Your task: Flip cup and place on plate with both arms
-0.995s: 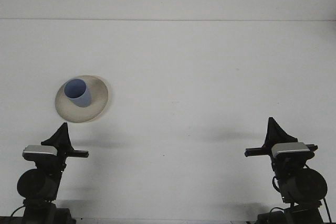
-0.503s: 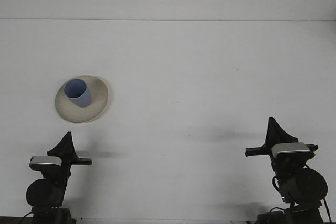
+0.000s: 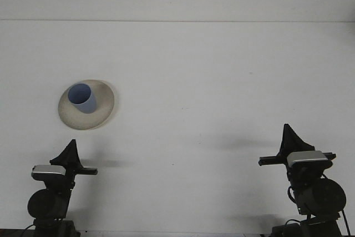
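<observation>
table: plain white, nothing else lying around
plate: beige, sitting on the left half
cup: blue, mouth up, standing on the plate toward its back-left, so it looks pretty much done
left gripper: nearer arm, cup straight ahead of it; fingers look pressed together, holding nothing
right gripper: well apart from the cup, also looks pinched together and empty

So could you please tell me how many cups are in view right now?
1. The blue cup stands upright on the plate at the table's left side; none appear hidden.
</observation>
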Controlling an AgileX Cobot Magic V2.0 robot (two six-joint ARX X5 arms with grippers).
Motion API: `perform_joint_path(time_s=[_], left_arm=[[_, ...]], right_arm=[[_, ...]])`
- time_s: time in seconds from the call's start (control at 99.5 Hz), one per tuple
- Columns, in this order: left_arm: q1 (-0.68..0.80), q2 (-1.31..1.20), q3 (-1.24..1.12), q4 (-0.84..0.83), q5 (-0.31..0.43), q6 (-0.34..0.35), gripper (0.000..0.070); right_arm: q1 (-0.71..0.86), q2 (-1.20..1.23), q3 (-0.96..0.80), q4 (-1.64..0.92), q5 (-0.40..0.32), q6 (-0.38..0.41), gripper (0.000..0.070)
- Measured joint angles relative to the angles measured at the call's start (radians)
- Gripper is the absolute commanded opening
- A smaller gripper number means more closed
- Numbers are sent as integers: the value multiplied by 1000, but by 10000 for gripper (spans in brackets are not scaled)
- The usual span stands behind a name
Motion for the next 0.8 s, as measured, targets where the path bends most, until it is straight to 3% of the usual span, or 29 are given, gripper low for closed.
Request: perform_joint_path(time_s=[0.432, 0.583, 0.804], left_arm=[[0, 0, 0, 0, 0, 0, 12], [0, 0, 0, 0, 0, 0, 12], [0, 0, 0, 0, 0, 0, 12]], right_arm=[[-1, 0, 0, 0, 5, -3, 0], [-37, -28, -35, 16, 17, -58, 0], [-87, -243, -269, 5, -31, -179, 0]])
